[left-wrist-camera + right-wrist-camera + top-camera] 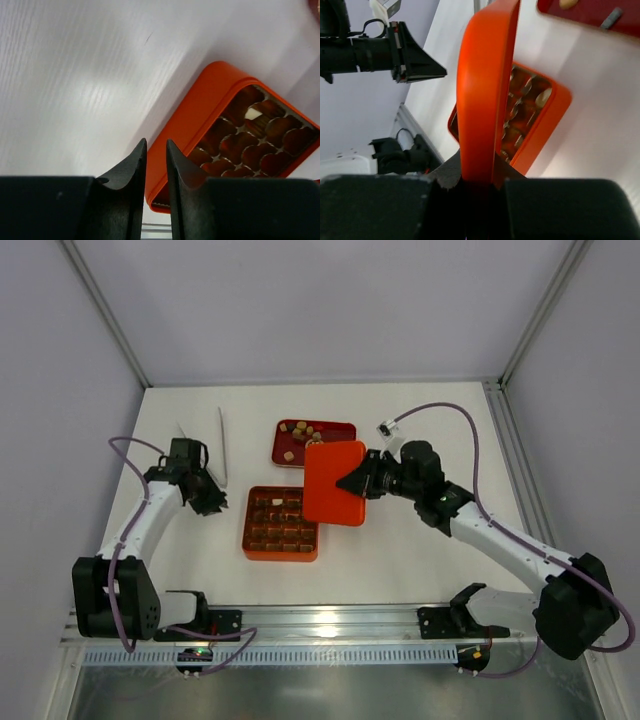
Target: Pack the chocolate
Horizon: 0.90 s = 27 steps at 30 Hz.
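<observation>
The brown grid of the orange box (248,530) is mostly empty, with one cream piece (253,113) in it. More chocolate (301,429) lies loose in a red tray (340,430) behind it. My right gripper (358,483) is shut on the edge of the flat orange lid (333,483), holding it tilted over the box's right side. In the right wrist view the lid (485,85) stands edge-on above the box (547,125). My left gripper (212,502) hovers left of the box, its jaws a narrow gap apart (155,142) with nothing between them.
A pair of white tweezers (222,445) lies at the back left, behind my left arm. The box's near left corner (200,112) shows just beyond the left fingertips. A metal rail (320,620) runs along the table's near edge.
</observation>
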Each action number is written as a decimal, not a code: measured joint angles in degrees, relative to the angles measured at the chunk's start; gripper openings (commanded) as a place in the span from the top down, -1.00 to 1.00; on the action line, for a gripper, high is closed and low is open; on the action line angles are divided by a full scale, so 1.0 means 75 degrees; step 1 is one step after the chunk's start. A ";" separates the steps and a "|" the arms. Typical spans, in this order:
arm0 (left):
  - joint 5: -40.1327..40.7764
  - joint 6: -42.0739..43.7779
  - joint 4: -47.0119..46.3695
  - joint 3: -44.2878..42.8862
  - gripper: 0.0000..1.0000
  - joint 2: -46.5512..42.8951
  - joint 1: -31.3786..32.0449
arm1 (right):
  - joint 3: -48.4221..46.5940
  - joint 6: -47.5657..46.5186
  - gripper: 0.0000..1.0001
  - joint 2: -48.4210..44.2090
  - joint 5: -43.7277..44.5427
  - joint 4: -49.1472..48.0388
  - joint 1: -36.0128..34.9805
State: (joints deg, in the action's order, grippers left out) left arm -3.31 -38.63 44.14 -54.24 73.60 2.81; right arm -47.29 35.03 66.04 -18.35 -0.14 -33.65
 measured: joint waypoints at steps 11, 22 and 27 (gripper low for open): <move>-0.0306 -0.0664 -0.1320 0.1547 0.66 0.0239 0.0052 | 0.1749 0.3281 0.92 0.1247 -0.2052 -0.4176 0.0108; -0.0592 -0.1186 -0.2183 0.1655 0.67 0.0629 0.0662 | 0.2369 0.5117 0.92 0.3057 -0.2541 -0.7321 0.0119; -0.0595 -0.1396 -0.2355 0.1658 0.67 0.0673 0.0965 | 0.2369 0.5307 0.92 0.3375 -0.2655 -0.7895 0.0119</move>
State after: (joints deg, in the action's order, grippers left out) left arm -7.77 -49.10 26.48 -41.80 78.65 10.04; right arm -29.52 74.83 91.35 -38.26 -59.35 -32.75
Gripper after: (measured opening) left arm 0.168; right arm 0.139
